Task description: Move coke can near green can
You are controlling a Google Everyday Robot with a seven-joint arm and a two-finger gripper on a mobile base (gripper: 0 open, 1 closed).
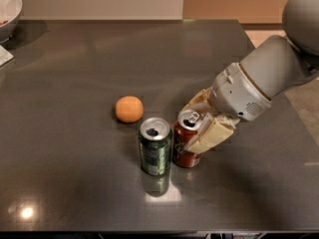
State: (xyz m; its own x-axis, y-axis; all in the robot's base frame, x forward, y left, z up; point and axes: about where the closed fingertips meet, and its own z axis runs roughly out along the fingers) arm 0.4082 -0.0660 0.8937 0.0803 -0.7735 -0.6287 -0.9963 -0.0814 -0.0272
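Observation:
The coke can (185, 142), dark red with a silver top and pull tab, stands upright on the dark table (75, 73). It is right beside the green can (155, 147), which stands upright just to its left, nearly touching. My gripper (202, 123) comes in from the right, with its cream fingers (212, 134) opening around the coke can's upper right side. The white arm (269, 78) stretches off to the upper right.
An orange (129, 108) lies just up and left of the green can. A white bowl (7, 9) sits at the table's far left corner. The table's right edge runs behind the arm; its front edge is well below the cans.

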